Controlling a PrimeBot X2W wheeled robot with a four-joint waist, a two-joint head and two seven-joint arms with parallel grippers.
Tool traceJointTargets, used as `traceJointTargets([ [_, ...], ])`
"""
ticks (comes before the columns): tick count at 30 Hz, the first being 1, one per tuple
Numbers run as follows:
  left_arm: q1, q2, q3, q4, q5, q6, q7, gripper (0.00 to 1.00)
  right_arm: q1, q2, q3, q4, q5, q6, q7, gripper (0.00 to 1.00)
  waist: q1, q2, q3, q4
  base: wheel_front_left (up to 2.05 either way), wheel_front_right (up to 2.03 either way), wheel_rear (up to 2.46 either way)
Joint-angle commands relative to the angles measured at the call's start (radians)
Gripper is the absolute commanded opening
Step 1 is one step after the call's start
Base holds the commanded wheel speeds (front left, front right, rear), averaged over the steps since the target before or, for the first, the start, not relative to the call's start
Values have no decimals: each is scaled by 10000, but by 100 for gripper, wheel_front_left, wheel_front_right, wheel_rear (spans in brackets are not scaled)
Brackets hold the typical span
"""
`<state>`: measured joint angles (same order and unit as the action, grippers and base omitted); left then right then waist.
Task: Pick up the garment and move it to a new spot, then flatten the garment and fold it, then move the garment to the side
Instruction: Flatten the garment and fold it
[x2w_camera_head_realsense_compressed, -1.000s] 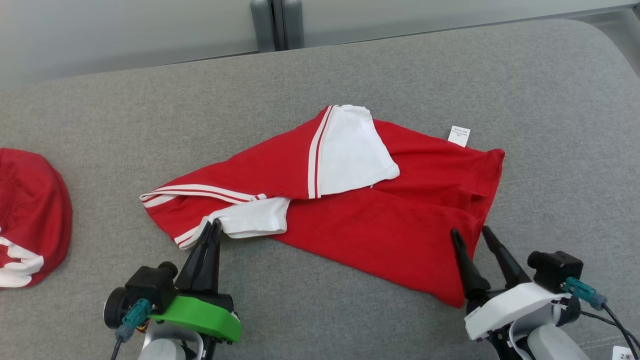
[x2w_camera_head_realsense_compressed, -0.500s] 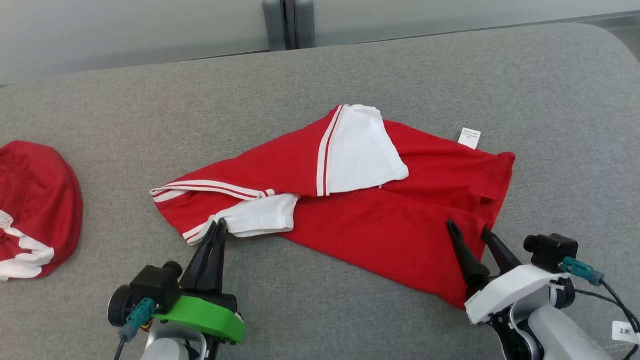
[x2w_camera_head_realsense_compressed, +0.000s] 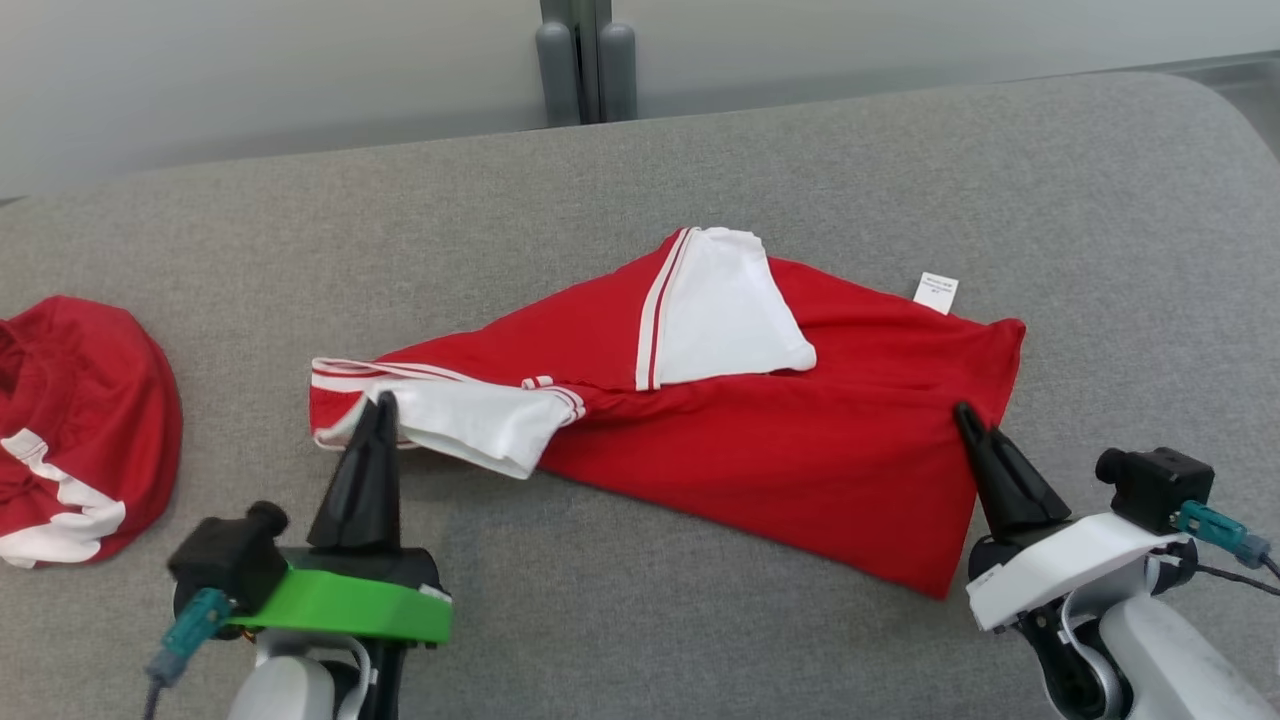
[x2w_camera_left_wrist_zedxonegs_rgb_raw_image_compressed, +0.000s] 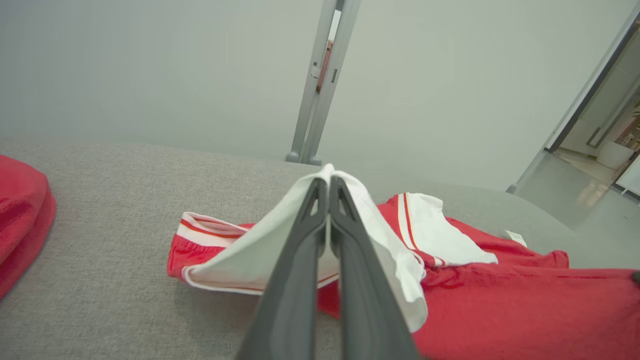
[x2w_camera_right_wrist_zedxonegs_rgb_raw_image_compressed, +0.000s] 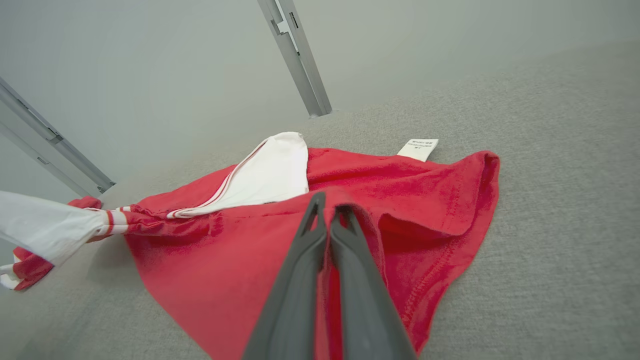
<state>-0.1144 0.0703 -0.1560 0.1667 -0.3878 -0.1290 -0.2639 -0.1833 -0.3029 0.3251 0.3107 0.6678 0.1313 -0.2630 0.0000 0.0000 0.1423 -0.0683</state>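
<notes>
At the far left edge of the grey fabric surface (x2w_camera_head_realsense_compressed: 900, 180) lies a bunched red cloth (x2w_camera_head_realsense_compressed: 80, 420) with white bands, well apart from everything else. Next comes the left gripper (x2w_camera_head_realsense_compressed: 383, 400), its two dark fingers pressed together on the white sleeve (x2w_camera_head_realsense_compressed: 470, 420) at the left end of the garment (x2w_camera_head_realsense_compressed: 780, 450). In the left wrist view the white cloth drapes over both fingertips and is lifted off the surface, with the striped cuff hanging below it.

The garment, a red shirt with white sleeves and red-and-white stripes, stretches across the middle of the surface. Its left end is raised and the rest lies crumpled. A second white sleeve (x2w_camera_head_realsense_compressed: 725, 310) is folded over the top of the red body. Further right, a small white label (x2w_camera_head_realsense_compressed: 935, 292) sticks out from the far edge.

The right gripper (x2w_camera_head_realsense_compressed: 965, 410) is clamped on the red cloth near the garment's right edge. In the right wrist view the red fabric bunches around its closed tips.
</notes>
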Motion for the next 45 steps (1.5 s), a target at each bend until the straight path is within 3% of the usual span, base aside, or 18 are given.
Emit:
traceJointTargets([
  [1, -14, -29, 211, -364, -434, -26, -7, 0, 105, -224, -65, -378, 33, -11, -29, 0, 0, 0, -248, -104, 0, 0, 0],
  [7, -380, 196, 658, -1950, -2291, -27, 117, 0, 188, -1145, -473, -2175, 640, -11, -26, 0, 0, 0, -800, -256, 0, 0, 0],
  [12, -1065, 359, 1207, -3622, -4327, 8, 1194, 0, -181, -2208, -926, -3863, 1318, -11, 458, 0, 0, 0, -1135, -335, 0, 0, 0],
  [19, -3013, 684, 1706, -5873, -6166, 1094, 3243, 0, -1017, -3075, -2381, -5805, 3009, -11, 1086, 0, 0, 0, -1342, -379, 0, 0, 0],
  [24, -4574, 999, 1652, -6264, -6807, 2079, 4558, 0, -2176, -3653, -2634, -6182, 3612, -11, 1542, 0, 0, 0, -980, -476, 0, 0, 0],
  [28, -5981, 1281, 1352, -5372, -6829, 2438, 5313, 0, -3762, -3719, -2076, -5466, 3950, -12, 1583, 0, 0, 0, -235, -501, 0, 0, 0],
  [32, -7825, 1583, 1009, -3898, -6366, 2412, 5588, 0, -5711, -3558, -1420, -4199, 4076, -11, 1608, 0, 0, 0, 982, -375, 0, 0, 0],
  [35, -9365, 1922, 488, -2514, -5587, 2049, 5597, 0, -7282, -3575, -742, -3138, 3752, -11, 1712, 0, 0, 0, 1923, -270, 0, 0, 0],
  [39, -11613, 1906, -97, -430, -4729, 1604, 5228, 0, -9482, -3412, 144, -1607, 3239, -11, 1638, 0, 0, 0, 3195, -177, 0, 0, 0],
  [45, -14844, 1443, -407, 2609, -3779, 962, 3611, 0, -12594, -2844, 929, 659, 2509, -11, 792, 0, 0, 0, 4917, -176, 0, 0, 0],
])
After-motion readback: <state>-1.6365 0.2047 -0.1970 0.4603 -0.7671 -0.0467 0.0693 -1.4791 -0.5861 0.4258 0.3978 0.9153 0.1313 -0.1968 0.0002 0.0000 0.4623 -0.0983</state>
